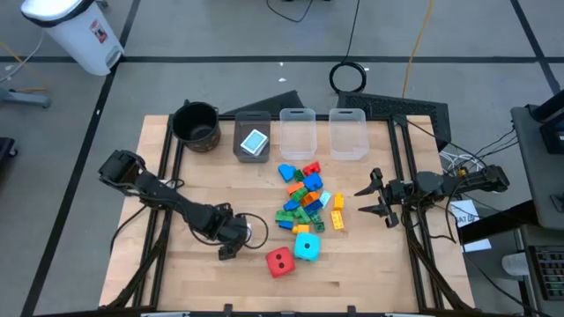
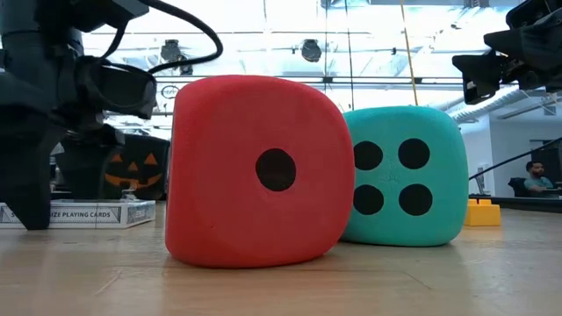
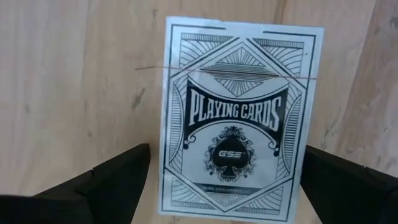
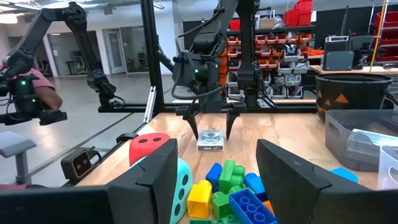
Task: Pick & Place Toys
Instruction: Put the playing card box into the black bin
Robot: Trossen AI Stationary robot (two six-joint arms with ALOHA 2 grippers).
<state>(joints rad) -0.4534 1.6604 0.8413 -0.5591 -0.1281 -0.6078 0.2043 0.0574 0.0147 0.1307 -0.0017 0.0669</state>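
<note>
A white playing-card box [image 3: 239, 118] lies flat on the wooden table near its front left. My left gripper [image 3: 227, 152] points down over it, open, with one finger [image 3: 118, 180] on each side of the box and a thin gap to it. From the right wrist view, that gripper [image 4: 210, 132] straddles the box [image 4: 210, 140]. A red dotted cube [image 1: 279, 261] and a cyan dotted cube [image 1: 307, 246] stand just to its right. A pile of coloured bricks [image 1: 304, 198] lies mid-table. My right gripper [image 1: 370, 201] waits open at the right edge, held level.
Along the far edge stand a black round pot [image 1: 196, 123], a grey bin [image 1: 253, 150] with a blue-backed card pack inside, and two clear bins [image 1: 298, 132] [image 1: 348, 132]. Bare wood lies along the near edge and left of the left gripper.
</note>
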